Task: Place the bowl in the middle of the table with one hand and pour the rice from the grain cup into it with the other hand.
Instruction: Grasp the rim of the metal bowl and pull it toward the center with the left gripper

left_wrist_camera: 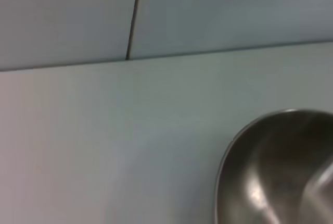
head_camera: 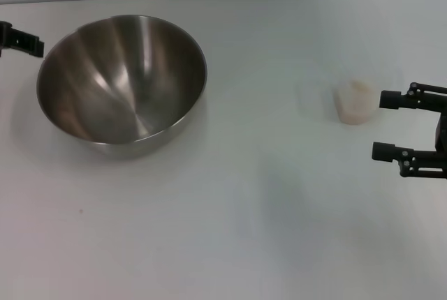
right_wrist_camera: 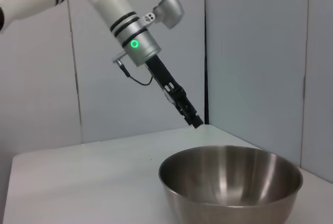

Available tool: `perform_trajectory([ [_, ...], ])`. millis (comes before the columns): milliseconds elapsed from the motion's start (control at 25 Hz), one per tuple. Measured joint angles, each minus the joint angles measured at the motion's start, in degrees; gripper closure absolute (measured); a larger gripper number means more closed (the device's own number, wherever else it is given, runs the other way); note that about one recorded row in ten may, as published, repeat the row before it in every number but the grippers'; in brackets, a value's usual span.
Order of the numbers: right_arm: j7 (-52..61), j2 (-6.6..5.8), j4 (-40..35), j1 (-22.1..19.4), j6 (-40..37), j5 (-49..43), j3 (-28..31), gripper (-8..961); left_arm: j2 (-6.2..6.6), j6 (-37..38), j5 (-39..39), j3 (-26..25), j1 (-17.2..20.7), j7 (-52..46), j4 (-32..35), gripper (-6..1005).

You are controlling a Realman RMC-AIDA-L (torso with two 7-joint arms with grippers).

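The bowl [head_camera: 122,84] stands upright on the left, far part of the table [head_camera: 230,230], its shiny inside bare. The left gripper [head_camera: 24,40] hangs just beside the bowl's far left rim, apart from it; whether its fingers are spread or closed cannot be told. In the right wrist view the left gripper [right_wrist_camera: 193,120] points down behind the bowl [right_wrist_camera: 230,187] without touching it. The grain cup [head_camera: 354,102], filled with pale rice [head_camera: 355,98], sits upright on the right side, well apart from the bowl. The right gripper [head_camera: 390,125] waits just right of the cup, fingers spread wide, holding nothing.
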Motion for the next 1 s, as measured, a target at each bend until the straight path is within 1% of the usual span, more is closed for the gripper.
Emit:
perform_trajectory([
  [40,-0.54,-0.01,0.07,-0.04,0.00,0.00,0.00,190,-0.44,0.09,1.79,-0.01,-0.82,-0.06,-0.28,320],
  [120,-1.67,0.00,0.35,-0.16,0.00,0.00,0.12,190,-0.62,0.08,2.25,0.01,-1.21,-0.07,-0.70,323],
  [160,-1.90,-0.01,0.47,-0.18,0.00,0.00,0.29,190,-0.82,0.05,2.70,0.25,-2.29,-0.06,-2.78,325],
  [240,-2.14,-0.05,0.67,-0.17,0.00,0.00,0.61,190,-0.78,0.06,2.74,0.31,-2.76,-0.01,-3.98,328],
  [280,-2.15,-0.06,0.70,-0.17,0.00,0.00,0.75,190,-0.70,0.07,2.80,0.36,-3.41,0.08,-5.70,330],
  [400,-2.24,-0.05,0.70,-0.25,-0.06,0.00,0.87,190,-0.70,0.07,2.80,0.36,-3.41,0.08,-5.70,335],
  [440,-2.24,-0.05,0.70,-0.25,-0.06,0.00,0.87,190,-0.55,-0.64,2.91,0.55,-4.28,0.30,-8.35,336],
  [840,-2.36,-0.03,0.44,-0.53,-0.45,0.00,0.96,190,-0.54,-3.78,3.75,2.13,-4.59,0.35,-9.04,353],
  [1000,-2.38,-0.03,0.43,-0.56,-0.42,0.00,0.96,190,-0.35,-5.05,3.94,2.86,-4.72,0.48,-11.71,359],
])
